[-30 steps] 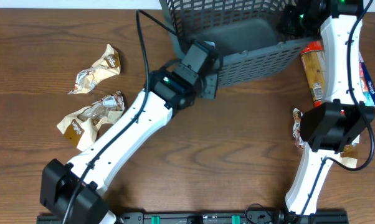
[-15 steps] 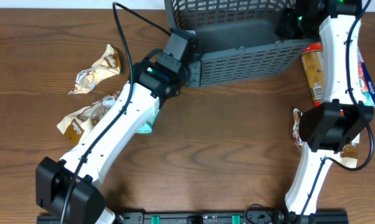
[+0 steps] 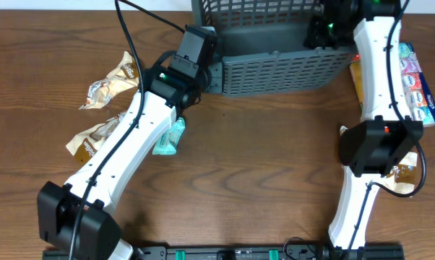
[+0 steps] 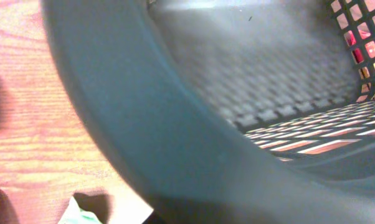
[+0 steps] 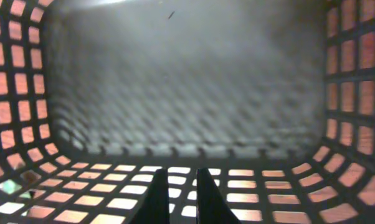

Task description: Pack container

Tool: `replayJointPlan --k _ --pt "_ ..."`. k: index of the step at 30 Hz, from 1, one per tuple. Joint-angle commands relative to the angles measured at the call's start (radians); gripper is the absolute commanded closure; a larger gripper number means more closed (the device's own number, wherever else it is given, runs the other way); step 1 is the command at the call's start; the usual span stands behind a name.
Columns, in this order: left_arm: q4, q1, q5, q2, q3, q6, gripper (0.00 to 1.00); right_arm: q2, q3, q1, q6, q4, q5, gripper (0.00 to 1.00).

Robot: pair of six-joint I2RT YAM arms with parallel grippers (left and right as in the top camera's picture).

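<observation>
The container (image 3: 275, 68), a dark grey-blue lattice basket, lies at the table's far edge with its open top facing up. My left gripper (image 3: 209, 71) is shut on its left rim. In the left wrist view the rolled rim (image 4: 150, 130) fills the frame and hides my fingers. My right gripper (image 3: 323, 30) is at the basket's right end. The right wrist view looks into the basket (image 5: 187, 87), with my fingers (image 5: 182, 193) nearly together over the lattice wall.
Two brown snack wrappers (image 3: 113, 81) (image 3: 95, 137) lie at the left. A teal packet (image 3: 170, 137) lies by my left arm and shows in the left wrist view (image 4: 75, 214). At the right are an orange bag (image 3: 363, 87), a colourful box (image 3: 417, 81) and small packets (image 3: 345, 148).
The basket has swung round and shifted left and toward the far edge, with both arms moving along. My left arm has moved left and uncovered the teal packet.
</observation>
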Motion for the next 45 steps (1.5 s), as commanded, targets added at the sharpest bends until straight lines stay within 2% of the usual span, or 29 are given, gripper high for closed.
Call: replayJointPlan --k 1,10,12,14,17,19,22,23,26,30,38,45 --pt "0.018 0.006 -0.011 -0.002 0.016 0.012 0.94 -0.011 0.013 0.021 -0.007 -0.018 0.009 0.99" --pt "0.032 0.036 -0.011 -0.002 0.016 0.024 0.93 -0.011 0.013 0.055 -0.007 -0.044 0.092 0.99" --pt "0.032 0.040 -0.011 -0.002 0.016 0.029 0.89 -0.011 0.013 0.057 -0.007 -0.043 0.094 0.99" --pt "0.029 0.040 -0.011 -0.002 0.016 0.031 0.83 -0.011 0.013 0.057 -0.007 -0.036 0.094 0.99" --pt "0.021 0.040 -0.011 -0.002 0.016 0.031 0.59 -0.013 0.015 0.057 -0.007 -0.021 0.094 0.99" --pt "0.014 0.040 -0.011 -0.002 0.016 0.031 0.46 -0.017 0.015 0.057 -0.007 -0.008 0.094 0.90" --pt "0.006 0.040 -0.011 -0.002 0.016 0.031 0.34 -0.033 0.015 0.057 -0.006 0.026 0.093 0.63" --pt "0.005 0.040 -0.011 -0.002 0.016 0.032 0.30 -0.040 0.015 0.057 -0.006 0.036 0.092 0.48" --pt "-0.004 0.040 -0.011 -0.003 0.016 0.042 0.25 -0.070 0.016 0.057 -0.006 0.077 0.066 0.20" --pt "-0.020 0.040 -0.011 -0.008 0.016 0.050 0.19 -0.114 0.016 0.057 -0.003 0.113 0.039 0.01" --pt "-0.082 0.040 -0.011 -0.080 0.017 0.056 0.00 -0.237 0.053 0.054 -0.004 0.130 0.042 0.01" --pt "-0.197 0.043 -0.018 -0.220 0.017 0.057 0.01 -0.426 0.087 -0.008 -0.045 0.057 0.235 0.01"
